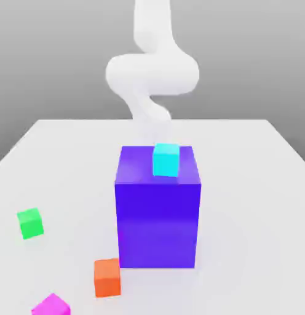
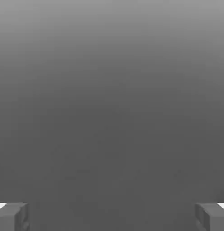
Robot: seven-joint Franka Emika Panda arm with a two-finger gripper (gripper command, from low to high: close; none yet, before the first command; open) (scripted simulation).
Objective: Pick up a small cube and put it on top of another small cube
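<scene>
A small cyan cube (image 1: 166,159) sits on top of a tall blue block (image 1: 158,218) in the middle of the table. On the tabletop at the exterior view's left lie a green cube (image 1: 30,223), an orange cube (image 1: 107,277) beside the block's base, and a magenta cube (image 1: 51,305) at the bottom edge. My white arm (image 1: 152,74) rises behind the block. In the hand view my gripper (image 2: 112,216) is open, its grey fingertips (image 2: 12,215) far apart with nothing between them, facing plain grey.
The white table (image 1: 253,184) spreads wide around the block, with bare surface at the exterior view's right. The tall blue block stands between the arm and the loose cubes.
</scene>
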